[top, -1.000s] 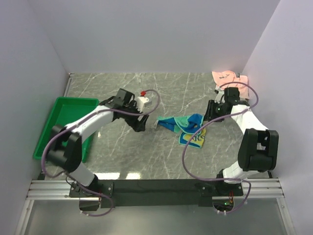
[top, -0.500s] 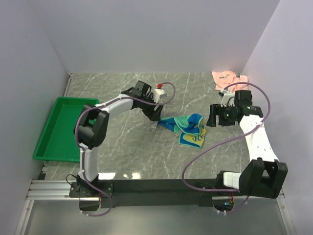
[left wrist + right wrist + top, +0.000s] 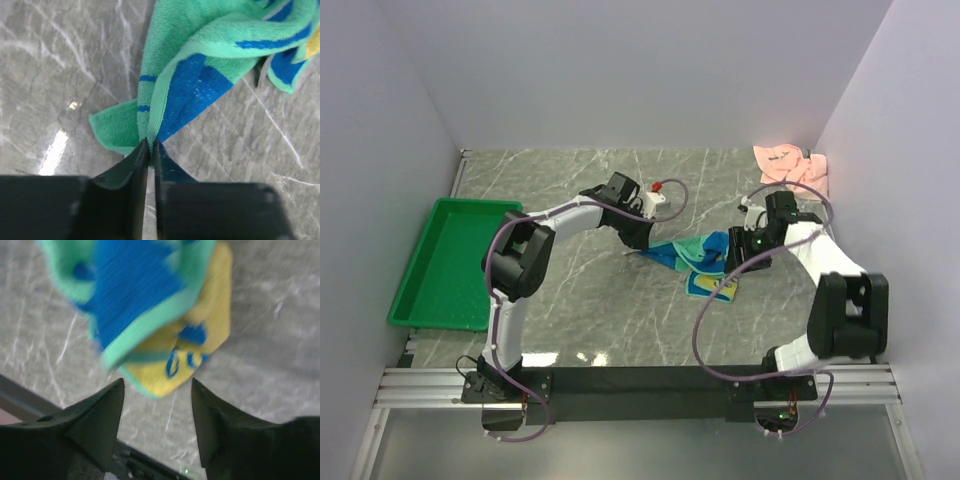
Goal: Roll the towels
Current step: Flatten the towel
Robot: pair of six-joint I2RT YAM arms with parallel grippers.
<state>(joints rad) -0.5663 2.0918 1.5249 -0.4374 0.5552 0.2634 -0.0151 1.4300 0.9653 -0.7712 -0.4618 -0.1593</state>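
A crumpled terry towel (image 3: 702, 262), green and blue with a yellow part bearing blue marks, lies bunched in a loose heap near the middle of the grey marble-patterned table (image 3: 570, 300), between the two arms. Its left end is drawn out into a narrow tail; its right end is a thicker wad with the yellow part towards the near side.

The left gripper (image 3: 642, 243) is at that tail. Its wrist view shows the towel (image 3: 200, 75) folded lengthwise, a blue band inside green edging, with the black fingers (image 3: 137, 165) pressed together on the fold where it narrows (image 3: 150, 150), and a green flap spread on the marble beside them.

The right gripper (image 3: 735, 262) is at the towel's right end. From above its fingers cannot be made out. Its own, blurred, camera shows them spread wide (image 3: 157, 390), with the towel's (image 3: 150, 305) yellow edge at the mouth of the gap, touching neither finger.

Only the overhead view takes in the rest: a shallow green plastic tray (image 3: 445, 260) at the table's left edge and a pink cloth (image 3: 790, 162) in the far right corner, both well apart from the towel.
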